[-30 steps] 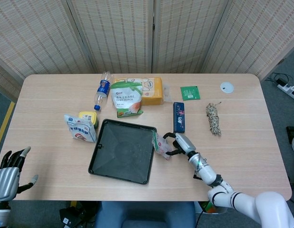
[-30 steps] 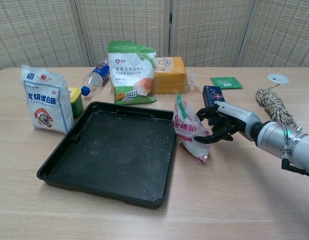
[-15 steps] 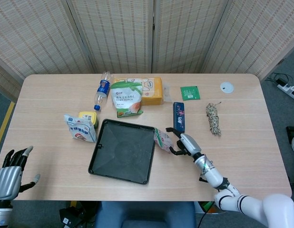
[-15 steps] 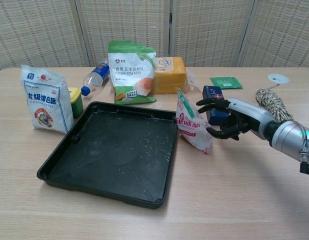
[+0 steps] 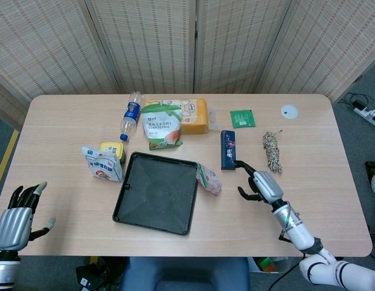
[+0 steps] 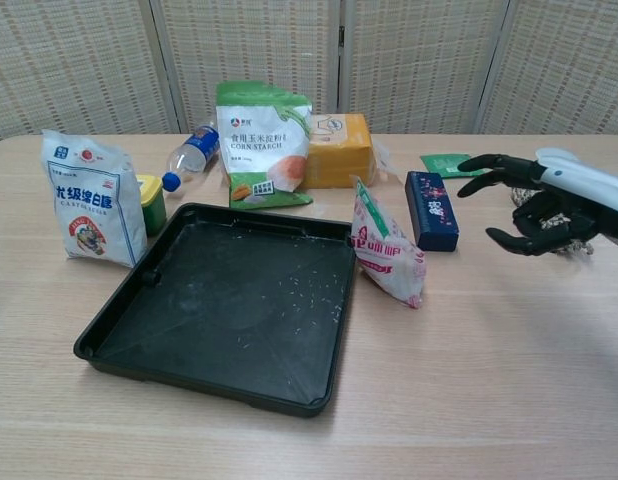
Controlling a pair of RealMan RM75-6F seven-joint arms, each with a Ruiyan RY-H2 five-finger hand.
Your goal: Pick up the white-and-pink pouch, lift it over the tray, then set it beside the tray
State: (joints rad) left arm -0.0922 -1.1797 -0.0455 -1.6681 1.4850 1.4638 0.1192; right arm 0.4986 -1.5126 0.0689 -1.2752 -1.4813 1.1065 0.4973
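Note:
The white-and-pink pouch point(image 5: 208, 178) point(image 6: 385, 250) rests on the table, leaning against the right edge of the black tray point(image 5: 156, 193) point(image 6: 219, 300). Nothing grips it. My right hand point(image 5: 259, 183) point(image 6: 534, 200) hovers well to the right of the pouch, fingers spread and holding nothing. My left hand point(image 5: 17, 212) stays at the table's near left corner, fingers apart and empty; the chest view does not show it.
A dark blue box point(image 5: 228, 149) point(image 6: 430, 209) lies between pouch and right hand. A rope bundle point(image 5: 272, 151), green sachet point(image 5: 243, 117) and white disc point(image 5: 289, 111) lie at right. Corn starch bag point(image 6: 262, 143), yellow pack point(image 6: 338, 149), bottle point(image 6: 189, 154), white bag point(image 6: 92, 198) and a yellow-lidded jar point(image 6: 152, 202) ring the tray.
My right hand let go of the pouch and drew away to the right. The pouch settled against the tray's right edge. The left hand barely shifted.

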